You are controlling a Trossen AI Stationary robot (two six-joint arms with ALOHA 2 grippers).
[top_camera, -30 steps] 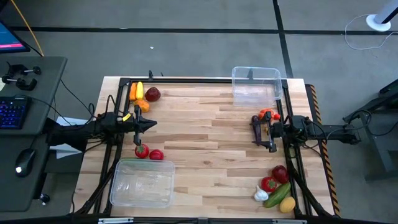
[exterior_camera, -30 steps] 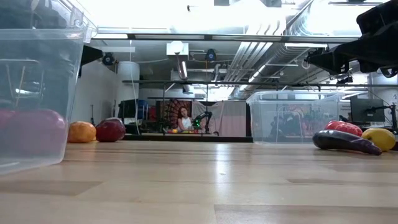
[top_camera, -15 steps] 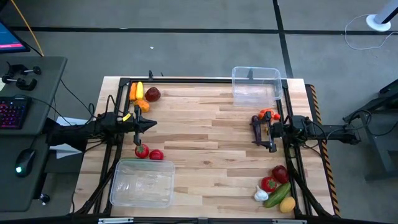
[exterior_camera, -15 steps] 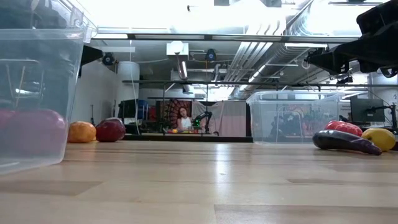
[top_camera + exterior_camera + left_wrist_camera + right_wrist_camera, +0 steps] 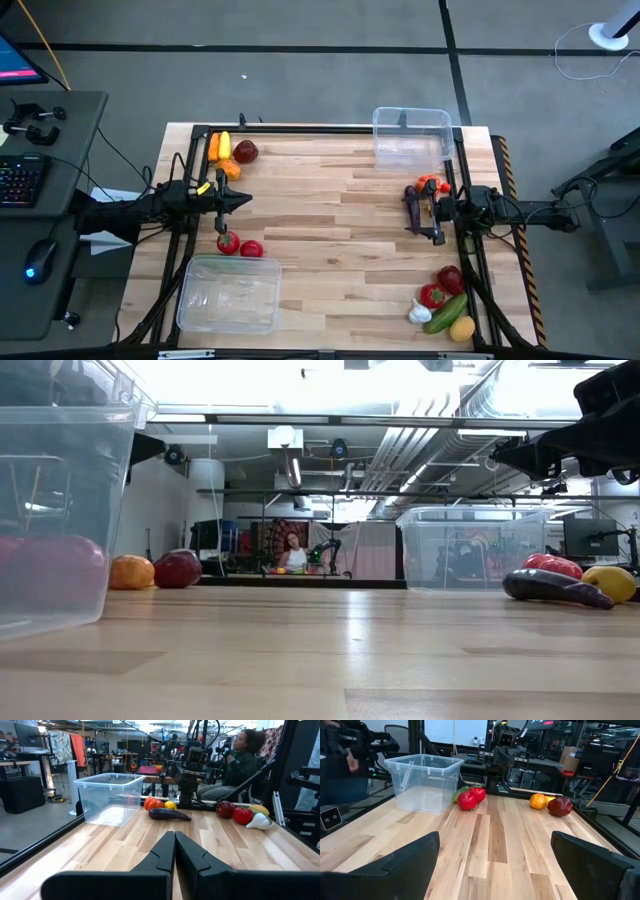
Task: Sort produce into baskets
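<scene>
Grey floor [image 5: 330, 60] surrounds the wooden surface [image 5: 330, 210]. At nine o'clock stands a dark desk [image 5: 45, 200] carrying a keyboard [image 5: 20, 180] and mouse [image 5: 38, 262]. Beyond, exposed ceiling ducts [image 5: 420, 450] and bright lights [image 5: 330, 382] overhang a cluttered workshop.

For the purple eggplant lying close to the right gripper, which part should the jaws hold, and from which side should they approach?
Probably the middle of the eggplant, from straight above. It lies flat on the table, long and slim, so the jaws should close across its narrow width. The orange-red pieces sit close behind it, so a side approach is crowded. The right gripper, jaws open, is nearest.
</scene>
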